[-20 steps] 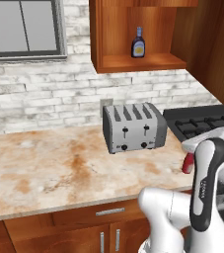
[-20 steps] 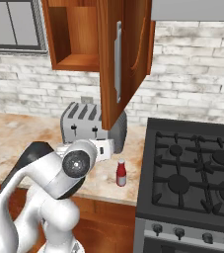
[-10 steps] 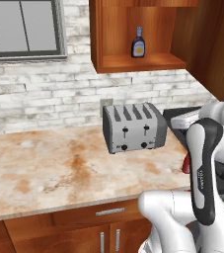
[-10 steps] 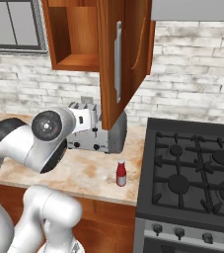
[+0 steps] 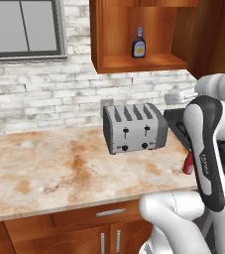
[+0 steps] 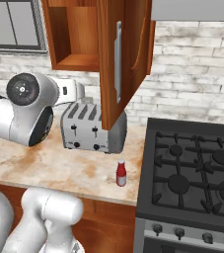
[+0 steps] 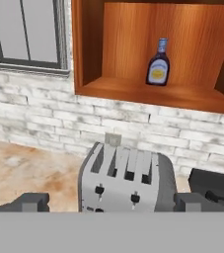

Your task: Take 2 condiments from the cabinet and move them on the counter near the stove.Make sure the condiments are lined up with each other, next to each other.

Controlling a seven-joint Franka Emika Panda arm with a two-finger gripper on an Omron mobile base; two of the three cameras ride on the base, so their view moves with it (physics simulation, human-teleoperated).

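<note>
Upright on the cabinet shelf, the dark bottle with the yellow label is standing alone, toward the back of the niche; the hand view is showing it at about the shelf's middle. Meanwhile the red bottle with the white cap is standing on the counter, near the front edge and close beside the stove, apart from the toaster. From the left base view most of that red bottle is showing behind the arm's dark forearm. The silver toaster is sitting against the brick wall, directly under the cabinet, and the cabinet door is hanging open above it. The gripper is pointing toward the toaster and the niche above it, with its two dark finger tips spread wide apart and nothing between them. A window is showing in the wall left of the cabinet.
</note>
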